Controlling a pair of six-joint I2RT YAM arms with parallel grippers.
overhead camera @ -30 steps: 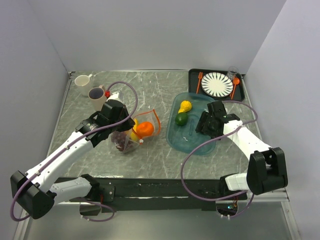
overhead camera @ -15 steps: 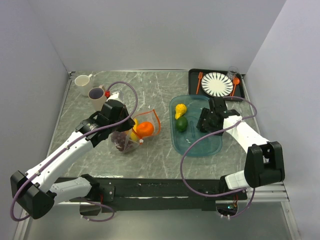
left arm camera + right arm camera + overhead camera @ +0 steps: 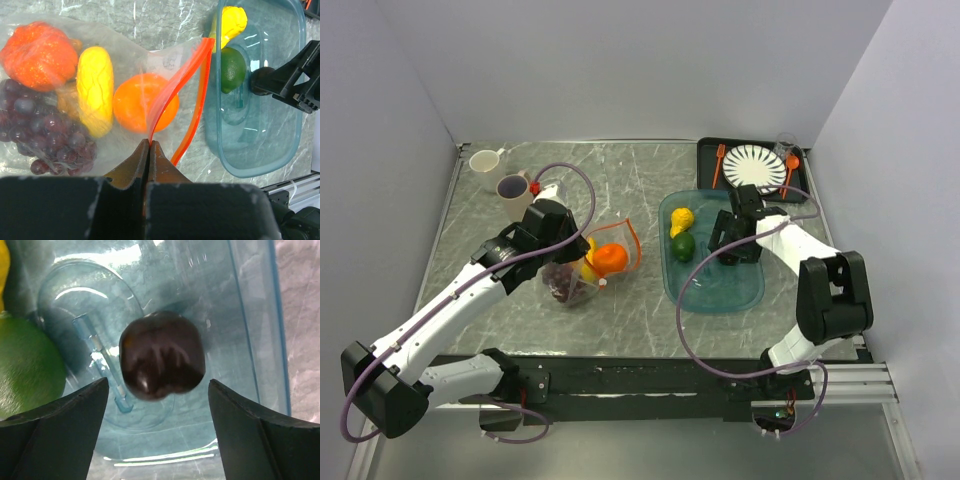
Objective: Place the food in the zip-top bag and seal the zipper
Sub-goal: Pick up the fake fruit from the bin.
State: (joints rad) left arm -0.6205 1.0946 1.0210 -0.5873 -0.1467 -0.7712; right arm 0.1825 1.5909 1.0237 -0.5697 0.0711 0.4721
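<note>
My left gripper (image 3: 149, 151) is pinched shut on the zip-top bag (image 3: 167, 57) at its zipper (image 3: 176, 84), and the mouth stands open. The bag lies left of the desk's middle, with an orange (image 3: 139, 104), a grape bunch (image 3: 40, 131), a yellow piece (image 3: 95, 97) and a red-orange piece (image 3: 40, 54) inside. My right gripper (image 3: 155, 386) hangs over the teal tray (image 3: 252, 315) near the right edge, its fingers wide apart either side of a dark plum-like fruit (image 3: 162, 362) without touching it. A green piece (image 3: 25, 371) and a yellow pear (image 3: 682, 217) lie towards the tray's far end.
</note>
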